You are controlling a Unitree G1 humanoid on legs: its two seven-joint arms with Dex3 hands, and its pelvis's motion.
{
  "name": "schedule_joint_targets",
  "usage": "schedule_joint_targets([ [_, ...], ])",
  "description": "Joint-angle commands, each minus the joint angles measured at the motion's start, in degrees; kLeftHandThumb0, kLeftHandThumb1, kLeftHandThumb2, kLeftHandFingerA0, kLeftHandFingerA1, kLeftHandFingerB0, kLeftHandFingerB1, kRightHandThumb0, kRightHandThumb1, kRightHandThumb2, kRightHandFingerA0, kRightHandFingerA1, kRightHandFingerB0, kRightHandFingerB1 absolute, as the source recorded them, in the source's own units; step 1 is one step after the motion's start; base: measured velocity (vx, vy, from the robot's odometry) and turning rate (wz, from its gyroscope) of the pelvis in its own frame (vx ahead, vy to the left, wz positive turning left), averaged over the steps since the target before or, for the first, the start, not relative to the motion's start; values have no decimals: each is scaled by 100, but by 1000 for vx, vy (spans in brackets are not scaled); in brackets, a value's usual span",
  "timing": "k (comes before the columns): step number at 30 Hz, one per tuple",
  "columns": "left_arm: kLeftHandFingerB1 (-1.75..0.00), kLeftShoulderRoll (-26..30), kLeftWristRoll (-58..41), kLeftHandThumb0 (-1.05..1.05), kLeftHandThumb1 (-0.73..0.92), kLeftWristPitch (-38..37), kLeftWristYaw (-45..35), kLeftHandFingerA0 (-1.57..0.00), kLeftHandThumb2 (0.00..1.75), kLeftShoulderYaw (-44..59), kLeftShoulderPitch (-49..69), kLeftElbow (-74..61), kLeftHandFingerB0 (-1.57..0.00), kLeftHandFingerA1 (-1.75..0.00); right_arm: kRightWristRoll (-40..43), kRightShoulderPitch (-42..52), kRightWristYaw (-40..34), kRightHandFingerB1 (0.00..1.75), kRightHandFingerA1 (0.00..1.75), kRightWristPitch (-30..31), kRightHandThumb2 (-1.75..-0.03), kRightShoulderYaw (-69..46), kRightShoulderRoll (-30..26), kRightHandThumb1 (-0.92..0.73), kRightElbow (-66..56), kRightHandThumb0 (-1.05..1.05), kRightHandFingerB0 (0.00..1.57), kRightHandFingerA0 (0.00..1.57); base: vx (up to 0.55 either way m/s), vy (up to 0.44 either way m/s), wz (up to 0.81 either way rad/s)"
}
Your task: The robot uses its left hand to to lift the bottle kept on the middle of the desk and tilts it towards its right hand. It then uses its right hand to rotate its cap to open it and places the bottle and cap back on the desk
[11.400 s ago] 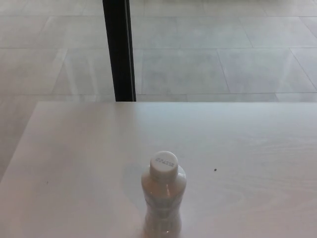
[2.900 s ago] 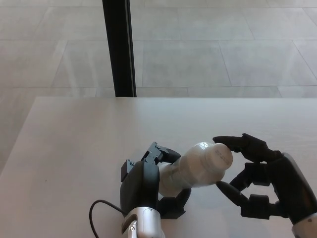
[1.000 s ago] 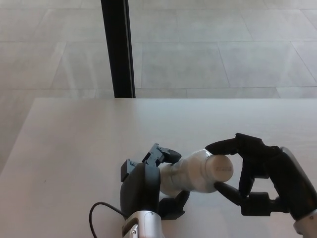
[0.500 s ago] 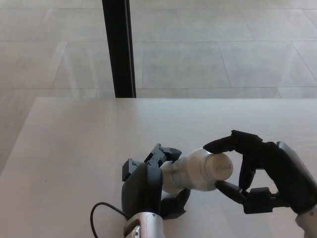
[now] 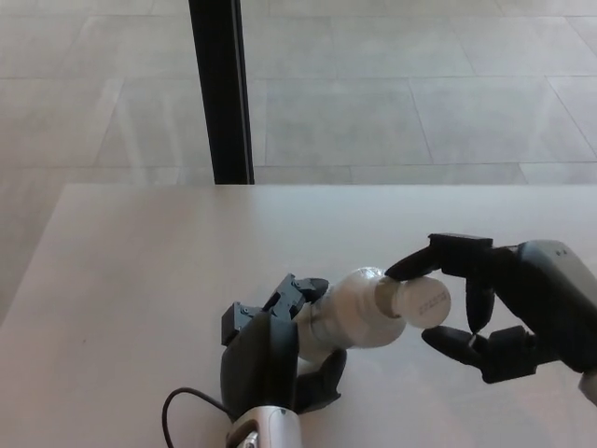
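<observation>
The bottle (image 5: 350,317), pale and rounded with a smooth plastic body, lay tilted nearly sideways above the light wood-grain surface (image 5: 140,271), its neck pointing right. The left hand (image 5: 270,350) was clenched around the bottle's lower body. Just right of the bottle's neck sat the white cylindrical cap (image 5: 420,301), pinched between the black jointed fingers of the right hand (image 5: 485,303), which wrapped over and under it.
</observation>
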Motion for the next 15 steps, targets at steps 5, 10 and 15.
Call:
schedule_joint_targets([
  [5, -72, -70, 84, -16, 71, 125, -47, -72, 79, -14, 330, 182, -55, -138, -456, -347, 20, 84, 160, -934, -87, 168, -354, -51, 347, -27, 90, 94, 0, 0, 0],
  [10, -79, -75, 110, -13, 70, 173, -61, -79, 85, 6, 340, 236, -62, -149, -591, -598, -259, 87, 161, -1365, -89, 66, -389, -50, 580, -26, 89, 94, 0, 0, 0],
  [15, -97, -53, 4, -8, 65, 335, -307, -88, 105, 135, 326, 78, -70, -175, -506, -722, -210, 87, 164, -1285, -91, -304, -523, -48, 616, -21, 88, 94, 0, 0, 0],
])
